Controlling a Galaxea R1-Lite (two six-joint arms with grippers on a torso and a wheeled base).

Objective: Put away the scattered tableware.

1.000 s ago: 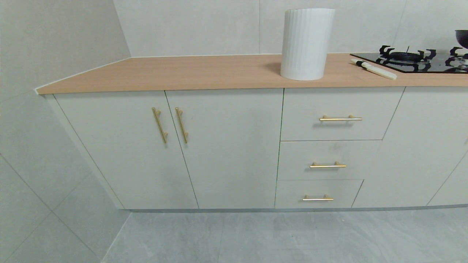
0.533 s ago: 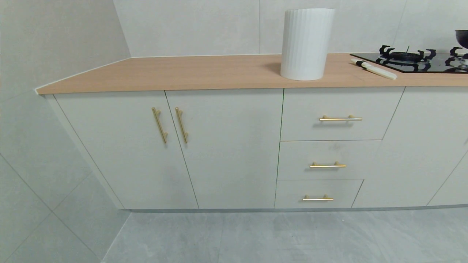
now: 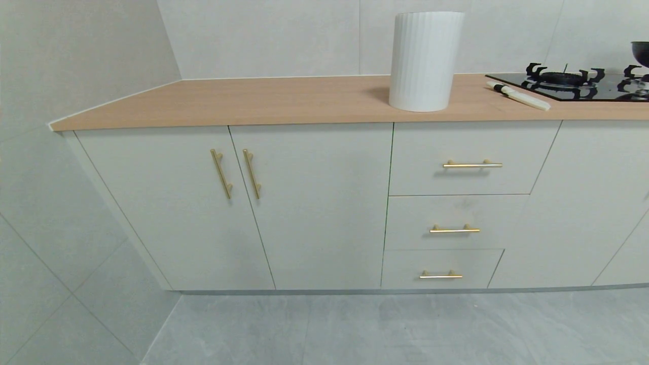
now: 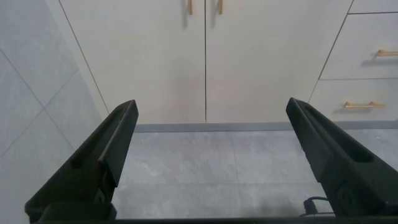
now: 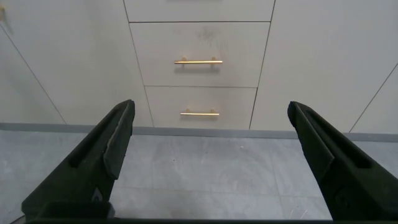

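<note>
The long white tool (image 3: 517, 95) lies flat on the wood surface (image 3: 253, 101), at the R side. It is just beside the black stove (image 3: 573, 83); can't tell if they touch. Its long way runs slanted. One end, w/ a black band, points back & to the L. The other end points to the front & to the R, close to the surface's front edge. The tall white pot (image 3: 425, 61) w/ ribs stands upright to the L of it, apart from it. Below are 2 doors (image 3: 314, 203) & 3 drawers (image 3: 466, 182), all closed. The left gripper (image 4: 211, 107) is low over the grey floor (image 3: 355, 329), facing the doors, fingers wide apart, holding nothing. The right gripper (image 5: 211, 107) is low too, facing the drawers, fingers wide apart, holding nothing.
</note>
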